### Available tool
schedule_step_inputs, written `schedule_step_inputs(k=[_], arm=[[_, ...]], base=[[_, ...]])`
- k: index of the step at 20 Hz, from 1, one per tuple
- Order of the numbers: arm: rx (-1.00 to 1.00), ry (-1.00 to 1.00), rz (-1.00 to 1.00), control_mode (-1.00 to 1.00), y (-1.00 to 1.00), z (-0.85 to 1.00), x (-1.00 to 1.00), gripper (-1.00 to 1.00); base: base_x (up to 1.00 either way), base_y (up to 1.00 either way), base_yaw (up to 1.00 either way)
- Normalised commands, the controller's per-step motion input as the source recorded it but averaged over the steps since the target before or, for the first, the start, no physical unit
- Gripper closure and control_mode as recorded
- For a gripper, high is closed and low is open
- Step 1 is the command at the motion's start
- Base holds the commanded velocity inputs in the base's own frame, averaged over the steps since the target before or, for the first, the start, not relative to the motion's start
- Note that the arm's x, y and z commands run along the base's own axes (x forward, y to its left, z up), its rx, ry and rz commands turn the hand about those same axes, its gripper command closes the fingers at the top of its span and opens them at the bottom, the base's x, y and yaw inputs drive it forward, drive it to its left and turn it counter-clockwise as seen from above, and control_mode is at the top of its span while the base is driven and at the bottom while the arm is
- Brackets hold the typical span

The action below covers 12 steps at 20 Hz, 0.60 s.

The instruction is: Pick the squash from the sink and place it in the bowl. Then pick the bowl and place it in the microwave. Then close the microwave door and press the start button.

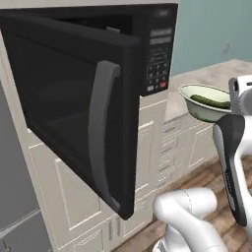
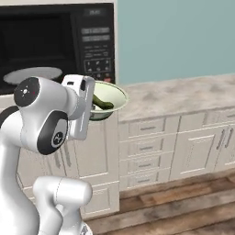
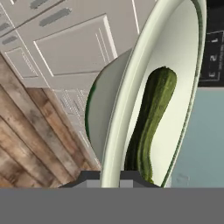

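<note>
The pincer (image 3: 110,178) is closed on the rim of the bowl (image 3: 131,87), one dark tip seen on each side of the thin pale wall in the hand view. The bowl is held in the air, clear of any surface, and is tilted slightly in the base views. Inside it, right by the gripped rim, the squash (image 3: 151,122) is laid lengthwise along the inner wall, its near end close to the tips.

In the right base view the bowl (image 2: 112,98) with the squash (image 2: 102,102) is seen just beyond the hand, level with the edge of the stone counter (image 2: 183,96) and near the lower right corner of the microwave (image 2: 55,41). Below the bowl, open room is left down to the white cabinet fronts (image 2: 147,142) and the wooden floor (image 2: 183,202).

Further off, the microwave door (image 1: 74,108) is swung wide open towards the robot, its curved grey handle (image 1: 101,133) standing vertical; the door edge is well apart from the bowl (image 1: 204,103). The dark cavity is left open, with a pale round plate (image 2: 32,75) inside. The button panel (image 1: 158,59) is seen just past the bowl's far rim. A teal wall (image 2: 174,36) is seen behind the counter.
</note>
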Motion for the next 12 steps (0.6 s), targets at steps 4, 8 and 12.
schedule_step_inputs(k=[4,8,12], arm=[[0.0,0.0,0.0,1.0,0.0,0.0,0.0,1.0],[0.0,0.0,0.0,1.0,0.0,0.0,0.0,1.0],[0.0,0.0,0.0,1.0,0.0,0.0,0.0,1.0]], base=[[0.19,0.04,0.51],[0.19,0.03,0.51],[0.27,0.01,0.49]])
